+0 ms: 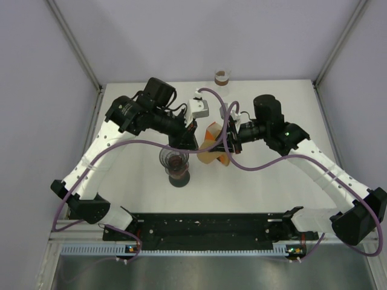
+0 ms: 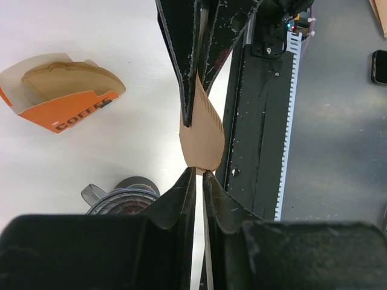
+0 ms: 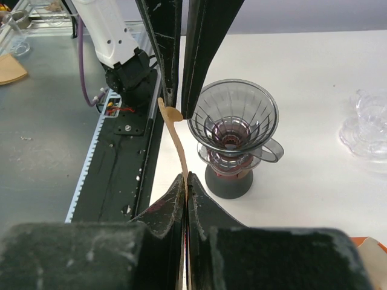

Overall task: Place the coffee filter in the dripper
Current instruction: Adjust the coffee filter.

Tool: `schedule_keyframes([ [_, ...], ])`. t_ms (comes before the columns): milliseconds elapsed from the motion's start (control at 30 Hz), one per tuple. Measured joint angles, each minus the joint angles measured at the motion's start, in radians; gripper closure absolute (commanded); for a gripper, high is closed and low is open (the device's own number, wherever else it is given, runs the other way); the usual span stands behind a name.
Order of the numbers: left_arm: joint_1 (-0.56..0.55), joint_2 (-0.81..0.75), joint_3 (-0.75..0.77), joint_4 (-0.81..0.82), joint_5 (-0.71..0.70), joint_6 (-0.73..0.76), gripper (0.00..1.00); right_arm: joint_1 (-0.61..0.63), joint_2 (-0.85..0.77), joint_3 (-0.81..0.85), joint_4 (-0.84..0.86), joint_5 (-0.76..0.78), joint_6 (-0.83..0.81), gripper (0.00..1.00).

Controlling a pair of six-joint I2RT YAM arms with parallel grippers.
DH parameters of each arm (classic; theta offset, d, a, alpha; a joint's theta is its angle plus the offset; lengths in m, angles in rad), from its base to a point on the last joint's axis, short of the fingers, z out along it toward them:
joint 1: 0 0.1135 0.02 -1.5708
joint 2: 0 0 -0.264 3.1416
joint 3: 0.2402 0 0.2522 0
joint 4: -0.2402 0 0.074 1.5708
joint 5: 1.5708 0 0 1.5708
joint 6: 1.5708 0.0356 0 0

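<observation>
Left end effector (image 2: 199,173) slightly open at the filter's edge and only right end effector (image 3: 185,179) clamped the filter (image 2: 203,136), apparently mid-handover; lowering into the dripper (image 3: 233,112) awaited.

The overhead camera, fixed high behind the arm bases, looks down on the whole bench (image 1: 272,187). The left wrist camera sits tight behind the left hand (image 2: 199,172), facing right and downward, with the near rail (image 2: 257,121) along its right side. The right wrist camera, as close behind the right hand (image 3: 185,176), faces left. Both wrist views share the coffee filter (image 2: 202,136); all three take in the dripper (image 3: 233,118).
</observation>
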Motion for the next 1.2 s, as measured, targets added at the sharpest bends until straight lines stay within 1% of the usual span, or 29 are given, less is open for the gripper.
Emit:
schedule_keyframes([
  [67,0.0,0.0,-0.001,-0.001,0.006,0.0,0.83,0.0,0.0,0.0,0.0,0.002,0.0,1.0],
  [233,-0.001,0.0,-0.001,-0.001,0.021,0.002,0.76,0.0,0.0,0.0,0.0,0.003,0.0,1.0],
  [400,-0.003,0.0,-0.001,-0.002,0.038,0.003,0.77,0.0,0.0,0.0,0.0,0.005,0.0,1.0],
  [433,-0.005,0.0,-0.001,-0.003,0.041,0.003,0.79,0.0,0.0,0.0,0.0,0.005,0.0,1.0],
  [533,-0.007,0.0,-0.001,-0.006,0.044,0.006,0.93,0.0,0.0,0.001,0.0,0.005,0.0,1.0],
  [600,-0.008,0.0,-0.001,-0.007,0.043,0.01,1.0,0.0,0.0,0.001,-0.001,0.005,0.0,1.0],
  [633,-0.009,0.0,-0.001,-0.007,0.042,0.014,1.0,0.0,0.0,0.001,-0.001,0.005,0.0,1.0],
  [867,-0.01,0.0,-0.001,-0.01,0.002,0.015,1.0,0.0,0.0,0.001,-0.008,0.005,0.0,1.0],
  [933,-0.01,-0.002,-0.001,0.007,-0.033,-0.009,1.0,0.0,0.0,0.001,-0.01,0.005,0.0,1.0],
  [1100,0.0,-0.004,-0.001,0.095,-0.186,-0.108,1.0,0.0,0.0,0.019,-0.016,0.021,0.0,1.0],
  [1133,0.012,-0.004,0.0,0.11,-0.21,-0.132,0.98,0.0,0.0,0.021,-0.012,0.028,0.0,1.0],
  [1167,0.029,-0.004,0.004,0.124,-0.231,-0.153,0.92,0.0,0.0,0.023,-0.012,0.037,0.002,1.0],
  [1200,0.044,-0.004,0.01,0.133,-0.248,-0.17,0.85,0.0,0.0,0.026,-0.009,0.047,0.003,1.0],
])
